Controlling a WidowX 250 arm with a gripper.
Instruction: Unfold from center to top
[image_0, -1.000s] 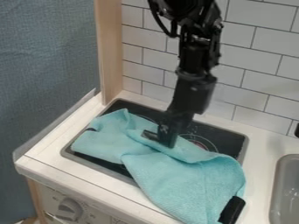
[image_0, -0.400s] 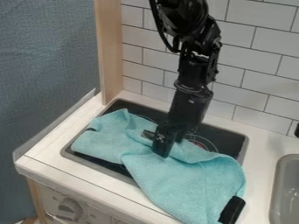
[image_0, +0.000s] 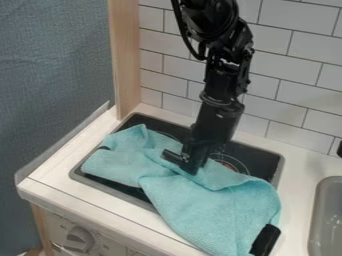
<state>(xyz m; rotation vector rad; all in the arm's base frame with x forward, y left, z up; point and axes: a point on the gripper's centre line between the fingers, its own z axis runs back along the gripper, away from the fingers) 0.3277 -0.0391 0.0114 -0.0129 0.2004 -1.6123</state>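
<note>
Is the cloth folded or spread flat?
Partly folded, not flat: the cloth lies rumpled on the stovetop, a raised fold crossing its middle.

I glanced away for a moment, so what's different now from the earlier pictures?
The black arm has come down a little since the first picture, bringing the tool slightly lower at the blue cloth. Nothing was visibly grabbed or released. The cloth's folds and the stovetop stayed as they were.

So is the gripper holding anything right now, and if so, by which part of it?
I can't tell if anything is held. The gripper is down at the turquoise cloth, around the middle of its upper part.
</note>
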